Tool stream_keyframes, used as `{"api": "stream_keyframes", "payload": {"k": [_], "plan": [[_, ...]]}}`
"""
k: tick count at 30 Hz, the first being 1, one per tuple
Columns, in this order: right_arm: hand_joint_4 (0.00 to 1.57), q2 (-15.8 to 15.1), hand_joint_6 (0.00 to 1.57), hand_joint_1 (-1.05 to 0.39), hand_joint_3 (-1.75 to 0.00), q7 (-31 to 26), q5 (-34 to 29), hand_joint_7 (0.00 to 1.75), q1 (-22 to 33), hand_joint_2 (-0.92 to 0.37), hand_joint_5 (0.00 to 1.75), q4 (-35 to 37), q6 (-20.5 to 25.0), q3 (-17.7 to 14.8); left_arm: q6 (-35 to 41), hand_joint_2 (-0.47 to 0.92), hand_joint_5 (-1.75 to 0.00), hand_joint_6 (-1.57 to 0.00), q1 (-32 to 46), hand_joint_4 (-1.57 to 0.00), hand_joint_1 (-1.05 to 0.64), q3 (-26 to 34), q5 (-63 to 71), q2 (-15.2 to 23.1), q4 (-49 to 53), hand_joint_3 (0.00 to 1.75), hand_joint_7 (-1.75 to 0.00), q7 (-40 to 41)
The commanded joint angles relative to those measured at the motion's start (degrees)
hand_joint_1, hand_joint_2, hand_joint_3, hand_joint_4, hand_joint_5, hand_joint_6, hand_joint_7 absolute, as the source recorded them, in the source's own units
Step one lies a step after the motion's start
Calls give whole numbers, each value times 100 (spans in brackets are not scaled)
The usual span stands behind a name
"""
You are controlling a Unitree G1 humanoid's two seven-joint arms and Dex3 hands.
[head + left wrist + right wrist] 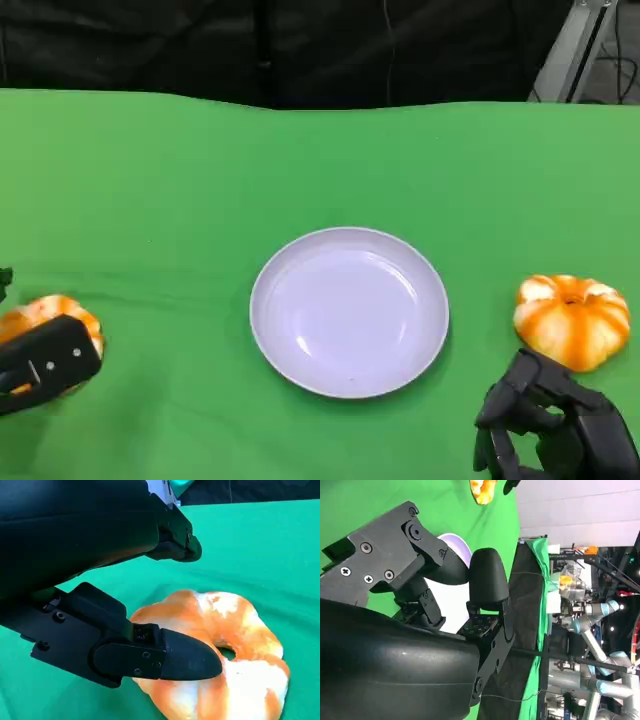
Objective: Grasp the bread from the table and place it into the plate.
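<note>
A green cloth (320,160) covered the table, and a pale, empty plate (349,311) sat at its middle. Two round, orange-and-white braided bread rolls lay on the cloth, one on each side of the plate and well apart from it.

The left bread (60,312) lay at the left edge of the table, partly hidden by the robot's left hand (45,365). In the left wrist view, that hand (125,650) had its fingers spread around this bread (225,645): one dark fingertip (185,655) rested against the near side of the roll, and another finger (175,545) hung above it, clear of the crust. The hand looked open and about to close, not yet gripping.

The right bread (572,320) lay near the right edge, untouched. Just on the near side of it sat the right hand (555,425), its fingers curled inward and holding nothing.

My judgement was that the step in hand was closing the left hand on the left bread. To do it well, the upper finger should come down over the far side of the roll, so the bread was squeezed across its width, not pushed along the cloth. The roll looked soft, so a gentle grip seemed wise. After that it would need lifting clear of the cloth and carrying right to the plate.
</note>
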Motion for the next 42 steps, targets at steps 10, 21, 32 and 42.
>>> {"api": "stream_keyframes", "payload": {"k": [10,21,32,42], "plan": [[83,-15,75,-15,-128,-72,9,156,58,-51,175,-73,-16,-8,-137,92,-1,-28,-367,-4,-99,-34,-432,-311,939,40,0,-258],[83,-13,74,-16,-126,-136,-9,158,66,-52,175,-112,42,21,-260,92,-3,-30,-390,-9,-96,-179,-468,-452,1088,40,-1,-191],[83,-23,74,-15,-127,-117,15,157,96,-52,175,-149,36,38,-662,92,-5,-35,-372,-22,-78,-314,-526,-538,1299,29,-2,-143],[83,-30,74,-16,-127,-150,-12,158,110,-51,175,-193,86,30,-1055,92,-13,-69,-280,-71,-19,-47,-870,-607,1368,31,-8,80]]}}
